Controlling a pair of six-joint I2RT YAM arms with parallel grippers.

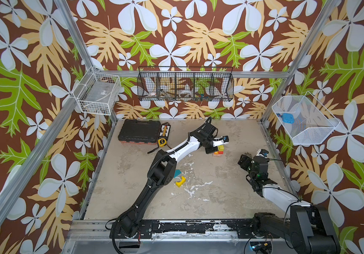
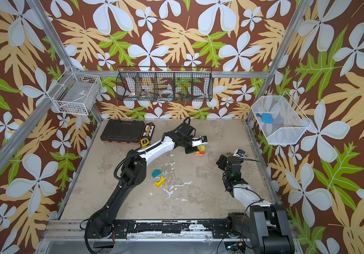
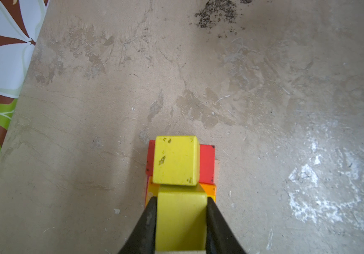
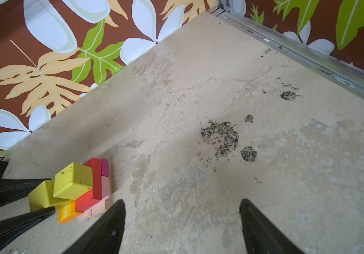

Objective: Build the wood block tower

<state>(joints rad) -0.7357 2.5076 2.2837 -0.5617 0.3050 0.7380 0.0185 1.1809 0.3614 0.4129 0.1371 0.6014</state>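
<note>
The tower [image 1: 219,150] stands right of the table's middle, toward the back. It has pink blocks [image 4: 106,187] at the base, red [image 3: 207,162] and orange [image 3: 209,190] blocks above, and a yellow cube [image 3: 175,160] on top. My left gripper [image 3: 181,199] is shut on a yellow-green block [image 3: 181,220], which sits right beside the cube over the orange block. My right gripper [image 4: 181,202] is open over bare table to the tower's right, holding nothing. A teal block [image 1: 177,173] and a yellow arch block [image 1: 180,181] lie loose near the table's middle.
A black tool case [image 1: 139,132] and a yellow tape measure [image 1: 162,142] lie at the back left. Wire baskets [image 1: 185,84] hang on the walls. A patch of dark specks [image 4: 220,136] marks the table ahead of the right gripper.
</note>
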